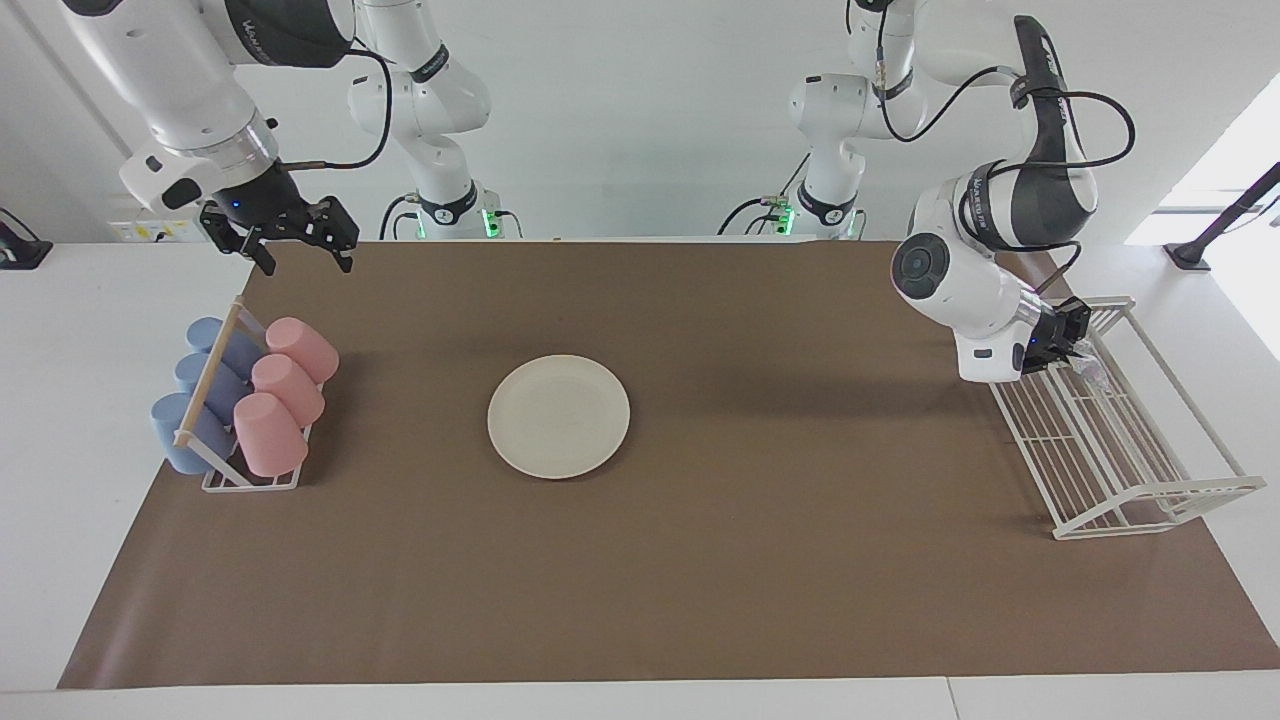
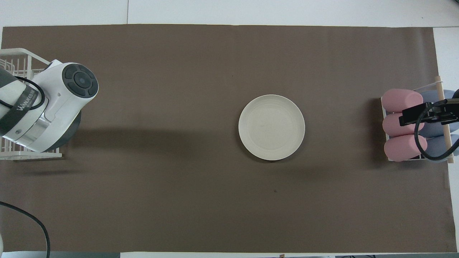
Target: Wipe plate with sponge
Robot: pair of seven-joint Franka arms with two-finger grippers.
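The cream-white plate (image 1: 558, 416) (image 2: 271, 127) lies flat in the middle of the brown mat, with nothing on it. At the left arm's end of the table, my left gripper (image 1: 1080, 358) is low inside the white wire rack (image 1: 1130, 470), shut on the sponge (image 1: 1094, 374), a small translucent wad at its tip. In the overhead view the left arm's wrist (image 2: 53, 107) hides that gripper and the sponge. My right gripper (image 1: 296, 256) hangs open and empty in the air over the mat's edge by the cup rack, well away from the plate.
A cup rack (image 1: 250, 482) with pink cups (image 2: 401, 125) and blue cups (image 1: 195, 400) lying on their sides stands at the right arm's end. The wire rack (image 2: 21, 154) sits at the other end. The brown mat (image 1: 700, 580) covers most of the table.
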